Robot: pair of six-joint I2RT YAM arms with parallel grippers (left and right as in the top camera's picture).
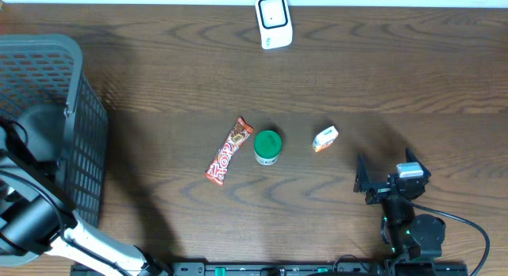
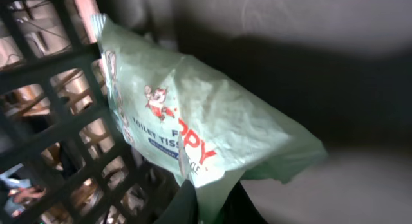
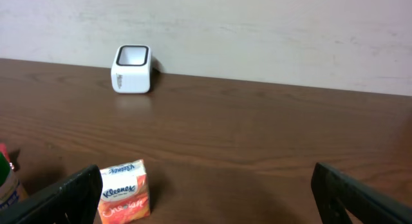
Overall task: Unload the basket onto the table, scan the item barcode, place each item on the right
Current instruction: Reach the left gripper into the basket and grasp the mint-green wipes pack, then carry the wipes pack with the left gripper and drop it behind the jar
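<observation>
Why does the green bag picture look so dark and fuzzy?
Left wrist view: camera probably sits close inside the shaded basket, so the tissue pack blurs; right wrist view: evenly lit, scanner sharp; overhead view: soft shadows on the table.

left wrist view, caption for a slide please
Left tool shut on a green toilet tissue pack inside the grey mesh basket.

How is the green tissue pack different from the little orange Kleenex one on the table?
The pale green soft plastic toilet tissue pack is pinched in the left gripper, inside the grey lattice basket. The small orange Kleenex pack stands on the brown wooden table. The green pack looks crumpled and floppy, while the orange one has a neat boxy shape. Both are printed tissue packs.
</observation>
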